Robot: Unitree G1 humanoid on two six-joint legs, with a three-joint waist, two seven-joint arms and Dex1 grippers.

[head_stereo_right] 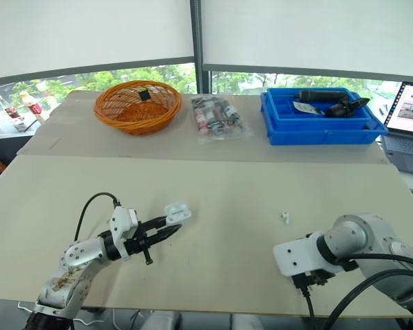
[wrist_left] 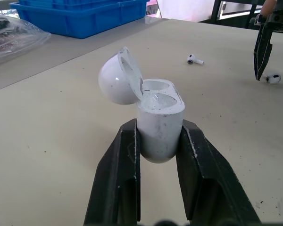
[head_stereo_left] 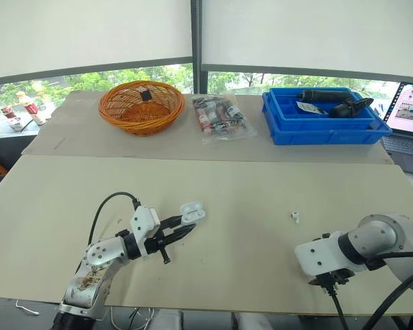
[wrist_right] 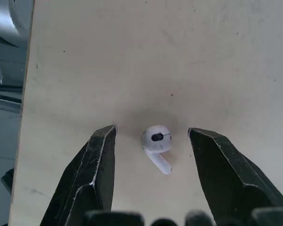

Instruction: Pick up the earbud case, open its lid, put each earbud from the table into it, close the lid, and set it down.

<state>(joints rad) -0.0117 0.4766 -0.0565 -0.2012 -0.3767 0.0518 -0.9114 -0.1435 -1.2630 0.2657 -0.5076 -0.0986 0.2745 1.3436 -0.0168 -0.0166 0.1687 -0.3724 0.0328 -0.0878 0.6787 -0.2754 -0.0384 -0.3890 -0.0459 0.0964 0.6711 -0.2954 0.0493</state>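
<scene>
Left gripper (wrist_left: pixel 158 127) level, clamped on glossy white rounded earbud case (wrist_left: pixel 159 113), lid (wrist_left: pixel 114 79) open; right gripper (wrist_right: pixel 152 130) downward, spread astride earbud (wrist_right: pixel 156 140).

Table (head_stereo_left: pixel 248 275), far edge, left to right — basket (head_stereo_left: pixel 141 124), packet (head_stereo_left: pixel 222 118), tray (head_stereo_left: pixel 323 132); laptop (head_stereo_left: pixel 409 113) just past the tray, at the right end.
In basket: one small item (head_stereo_left: pixel 145 95).
In tray: tools (head_stereo_left: pixel 334 103), toward its rear.
Mid-table, left of centre: earbud case (wrist_left: pixel 153 113), clamped between the fingers of the left gripper (wrist_left: pixel 159 125).
Right of the case, well apart: earbud (head_stereo_left: pixel 295 216), on the table.
Near edge, right: second earbud (wrist_right: pixel 156 143), on the table — between the spread fingers of the right gripper (wrist_right: pixel 152 129), touching neither.
</scene>
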